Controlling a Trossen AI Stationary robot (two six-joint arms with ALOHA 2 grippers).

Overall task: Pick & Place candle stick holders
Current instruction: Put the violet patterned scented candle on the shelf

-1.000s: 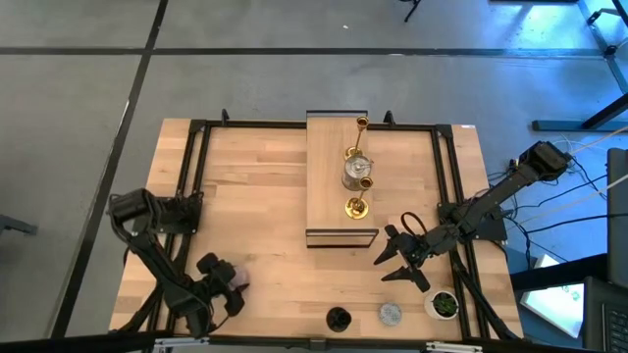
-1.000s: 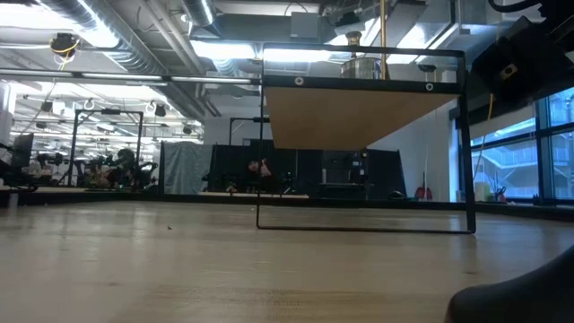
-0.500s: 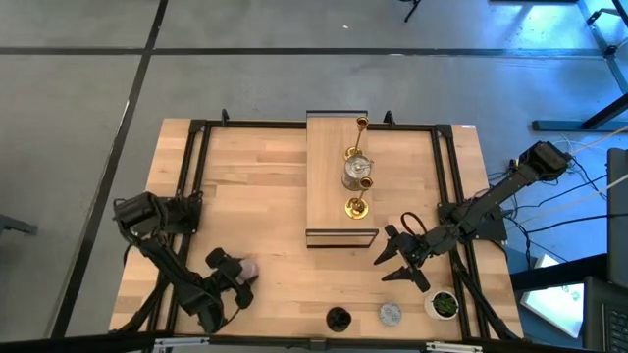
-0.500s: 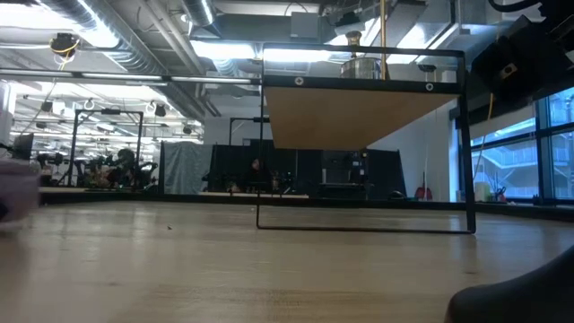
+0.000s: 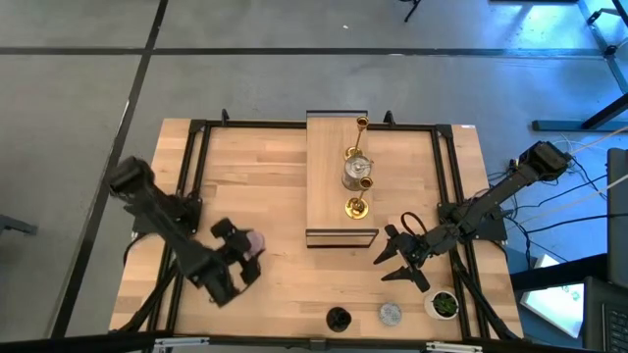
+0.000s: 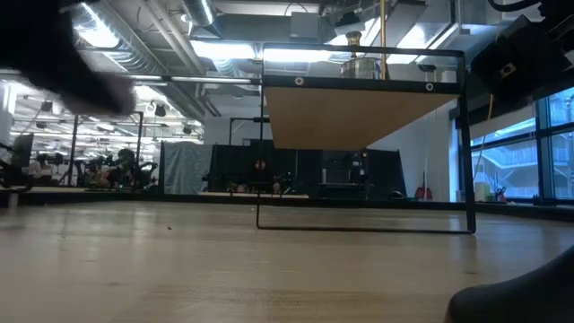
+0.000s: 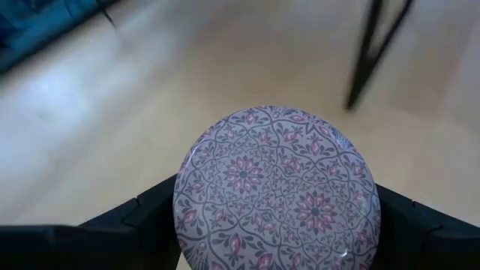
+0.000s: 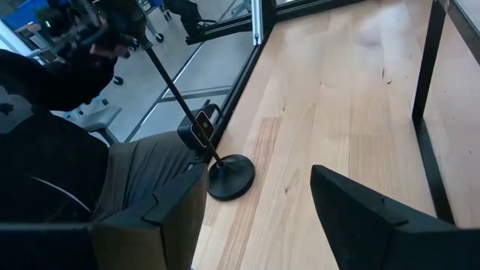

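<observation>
High view: left gripper [image 5: 242,257] clamps lilac-pink holder [image 5: 252,241] above the table [image 5: 265,176] left of the light-wood block [image 5: 329,196]; right gripper [image 5: 395,260] spread, empty. Left wrist: holder's round floral-patterned face between dark fingers [image 7: 142,217]. Low view: smooth wood tabletop.

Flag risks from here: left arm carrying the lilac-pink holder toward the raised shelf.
1. The left gripper jaws hold the lilac-pink holder only at its round edge; a fast swing might let it slip.
2. The raised shelf already carries the tall gold holder, silver holder and short gold holder in a line; a careless placement could topple one.
3. The right gripper waits open near the shelf's front corner, so paths could cross.
</observation>
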